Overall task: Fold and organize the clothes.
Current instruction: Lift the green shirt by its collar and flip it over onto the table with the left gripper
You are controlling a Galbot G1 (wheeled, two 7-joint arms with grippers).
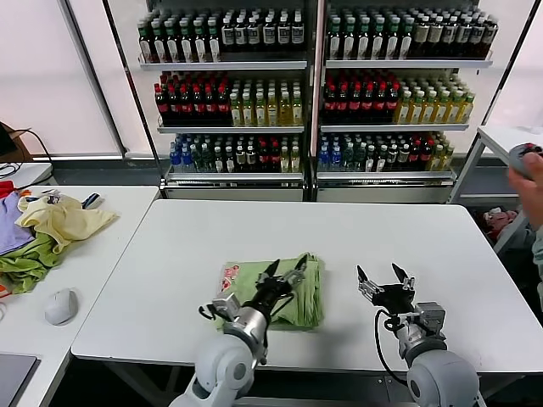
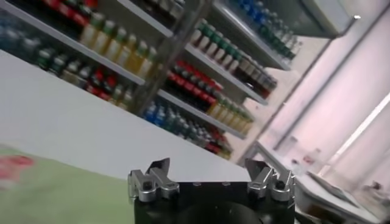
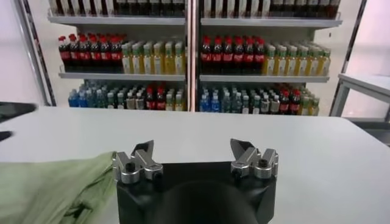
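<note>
The light green polo shirt [image 1: 293, 292] lies folded into a small rectangle on the white table [image 1: 339, 237], its red-and-white graphic at the left end. My left gripper [image 1: 285, 273] is open and empty, well above the shirt. My right gripper [image 1: 383, 277] is open and empty, above bare table to the right of the shirt. The shirt also shows in the left wrist view [image 2: 55, 195] and in the right wrist view [image 3: 49, 185]. The open left gripper [image 2: 209, 170] and the open right gripper [image 3: 193, 152] hold nothing.
A side table on the left holds a pale yellow garment [image 1: 61, 220], a purple garment [image 1: 10, 222], a darker green cloth [image 1: 25, 264] and a grey mouse [image 1: 61, 306]. Shelves of bottles [image 1: 314, 85] stand behind the table. A person's hand [image 1: 528, 174] is at the right edge.
</note>
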